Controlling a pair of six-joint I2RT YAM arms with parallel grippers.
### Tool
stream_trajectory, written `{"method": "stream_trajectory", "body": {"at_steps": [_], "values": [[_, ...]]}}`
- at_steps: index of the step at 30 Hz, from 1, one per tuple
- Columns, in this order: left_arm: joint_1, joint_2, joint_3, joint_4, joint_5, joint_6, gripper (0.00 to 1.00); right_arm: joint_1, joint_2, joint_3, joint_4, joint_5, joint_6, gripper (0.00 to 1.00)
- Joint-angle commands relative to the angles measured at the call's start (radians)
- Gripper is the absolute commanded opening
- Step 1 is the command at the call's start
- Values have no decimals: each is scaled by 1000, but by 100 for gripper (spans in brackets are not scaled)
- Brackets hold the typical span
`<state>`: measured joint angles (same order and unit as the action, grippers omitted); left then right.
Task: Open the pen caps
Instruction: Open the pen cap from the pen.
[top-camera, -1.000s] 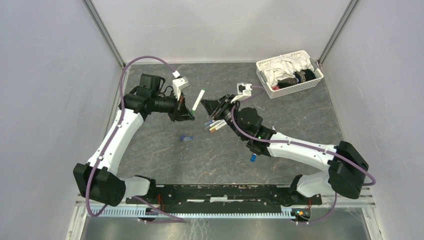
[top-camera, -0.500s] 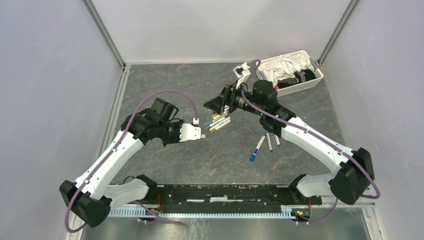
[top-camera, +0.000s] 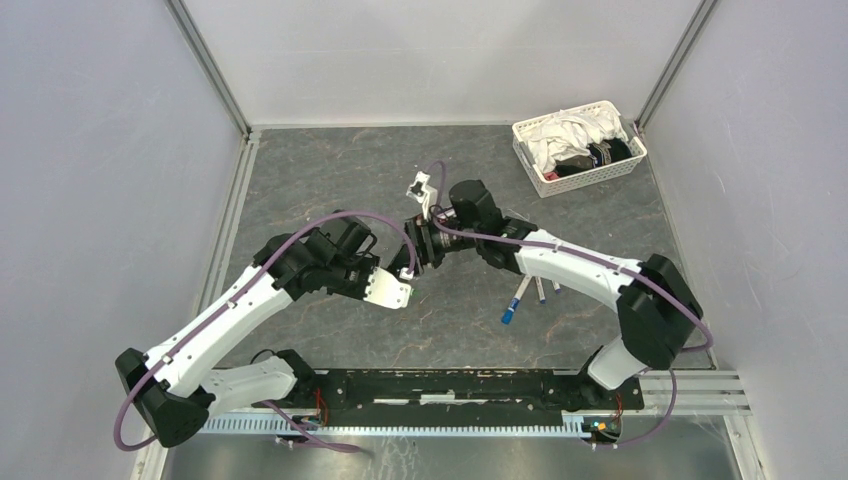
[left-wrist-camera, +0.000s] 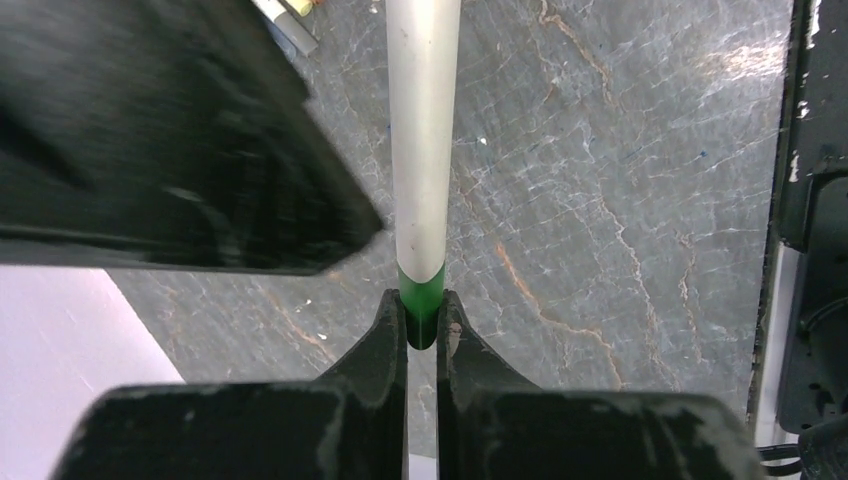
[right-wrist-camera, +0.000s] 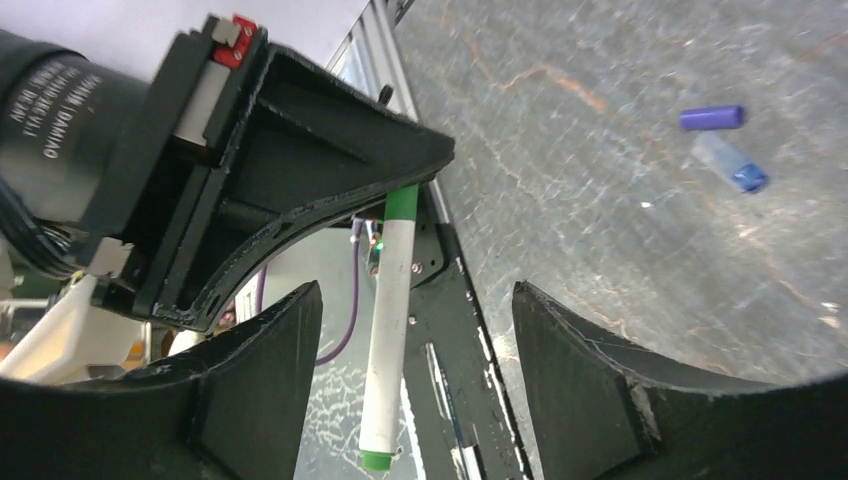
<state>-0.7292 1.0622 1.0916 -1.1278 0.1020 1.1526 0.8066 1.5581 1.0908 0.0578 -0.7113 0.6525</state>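
Observation:
A white pen (left-wrist-camera: 424, 140) with green ends is pinched by its green end (left-wrist-camera: 421, 300) in my left gripper (left-wrist-camera: 422, 305), which is shut on it. In the right wrist view the same pen (right-wrist-camera: 392, 320) hangs between the wide-apart fingers (right-wrist-camera: 255, 385) of my right gripper (right-wrist-camera: 415, 300), which is open and not touching it. From above, the left gripper (top-camera: 402, 292) and the right gripper (top-camera: 412, 262) meet nose to nose at mid-table. Two loose pen caps lie on the table, a purple cap (right-wrist-camera: 711, 118) and a blue and clear cap (right-wrist-camera: 734, 168). I cannot tell whether the held green end is a cap.
Several more pens (top-camera: 532, 292) lie on the grey stone-patterned table (top-camera: 330, 170) under the right forearm. A white lattice basket (top-camera: 578, 178) of cloths stands at the back right. Grey walls close in the sides and back.
My left gripper has carried the pen down and towards the table's front edge. My right gripper has opened, swung forward and left, and now straddles the pen's free end.

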Motion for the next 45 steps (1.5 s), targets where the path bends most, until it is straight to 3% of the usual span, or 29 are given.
{"method": "stream_trajectory", "body": {"at_steps": [1, 4, 10, 14, 15, 16, 17, 19, 22, 26, 31, 32, 38, 45], "values": [[-11, -4, 40, 23, -45, 41, 2, 40, 48, 61, 17, -70, -1, 73], [-13, -9, 38, 28, -50, 44, 2, 59, 79, 66, 23, -82, 2, 67], [-27, -9, 43, 28, -45, 36, 2, 66, 118, 73, 77, -112, 36, 45], [-27, 8, 64, 14, -24, 8, 5, 67, 114, 68, 105, -128, 32, 9], [-27, 14, 70, 5, -8, -6, 17, 66, 110, 60, 110, -130, 28, 2], [-27, 22, 78, -8, 6, -21, 40, 64, 102, 52, 117, -134, 24, 0], [-27, 27, 84, -19, 24, -33, 49, 65, 94, 42, 120, -136, 16, 0], [-27, 33, 89, -30, 59, -49, 56, 62, 80, 20, 138, -142, 12, 0], [-27, 40, 92, -32, 95, -66, 57, 59, 67, 4, 152, -152, 12, 0], [-27, 54, 101, -45, 106, -72, 48, 55, 63, -1, 167, -156, 19, 0], [-27, 56, 96, -67, 82, -49, 7, 47, 48, -17, 169, -155, 18, 0], [-27, 56, 88, -66, 68, -42, 3, 45, 42, -23, 168, -157, 15, 0], [-26, 44, 34, -81, -3, 28, 2, 10, -24, -91, 27, -130, -112, 0], [-7, 53, 6, -84, -68, 107, 2, -25, -149, -281, -116, -88, -246, 0]]}}
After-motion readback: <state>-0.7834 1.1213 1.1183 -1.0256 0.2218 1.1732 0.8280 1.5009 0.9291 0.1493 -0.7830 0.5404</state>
